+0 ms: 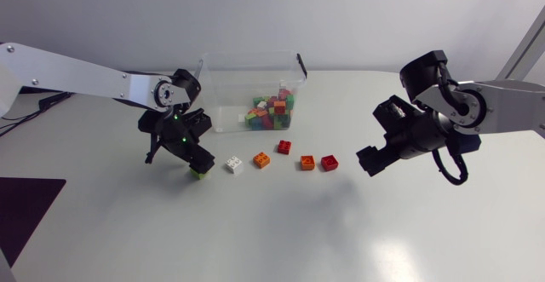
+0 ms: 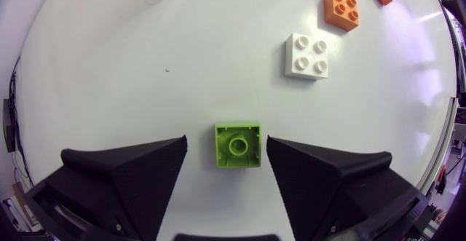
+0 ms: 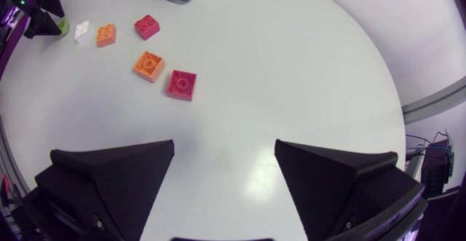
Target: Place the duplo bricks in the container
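Six bricks lie loose on the table (image 1: pixel 255 239); many more already sit in the clear plastic container (image 1: pixel 223 86). The left gripper (image 2: pixel 226 143) has its fingers apart, with the lime-green duplo brick (image 2: pixel 237 145) between them, apparently untouched. The white square brick (image 2: pixel 306 55) lies ahead. The right gripper (image 3: pixel 225 145) gapes wide, holding nothing.

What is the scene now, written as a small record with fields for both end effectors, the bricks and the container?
left end effector: open, fingers either side of lime brick, not closed on it
lime brick: on table, underside up
other loose bricks: white brick, orange brick, red brick, second orange brick, second red brick
container: clear, many bricks inside
right end effector: open, empty, above table
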You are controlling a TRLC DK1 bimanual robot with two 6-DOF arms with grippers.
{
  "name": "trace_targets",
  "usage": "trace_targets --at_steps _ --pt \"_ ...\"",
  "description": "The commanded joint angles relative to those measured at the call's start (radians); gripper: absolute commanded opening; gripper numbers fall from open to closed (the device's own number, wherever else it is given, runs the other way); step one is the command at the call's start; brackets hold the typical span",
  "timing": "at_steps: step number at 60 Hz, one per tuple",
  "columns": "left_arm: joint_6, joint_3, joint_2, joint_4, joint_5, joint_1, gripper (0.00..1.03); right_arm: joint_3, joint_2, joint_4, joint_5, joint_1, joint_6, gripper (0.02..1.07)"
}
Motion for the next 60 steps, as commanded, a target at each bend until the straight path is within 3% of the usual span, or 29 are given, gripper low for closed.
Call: trace_targets --at_steps 1,23,31,44,46,60 --pt "0.019 0.029 0.027 -0.020 0.013 -0.002 0.63 0.030 0.026 -0.007 0.002 0.007 -0.009 1.02" --pt "0.022 0.039 0.062 -0.029 0.048 -0.005 0.51 0.040 0.069 0.009 0.013 0.041 -0.002 0.99" --pt "0.024 0.045 0.069 -0.033 0.084 0.001 0.38 0.063 0.092 0.013 0.013 0.047 0.015 0.99" --pt "0.045 0.056 0.058 -0.086 0.084 -0.006 0.33 0.150 0.180 -0.005 0.021 0.076 0.052 0.99" --pt "0.045 0.058 0.053 -0.091 0.084 -0.008 0.29 0.175 0.211 -0.017 0.021 0.081 0.057 0.99" --pt "0.045 0.061 -0.020 -0.109 0.075 -0.012 0.28 0.313 0.391 -0.083 0.019 0.110 0.113 0.96"
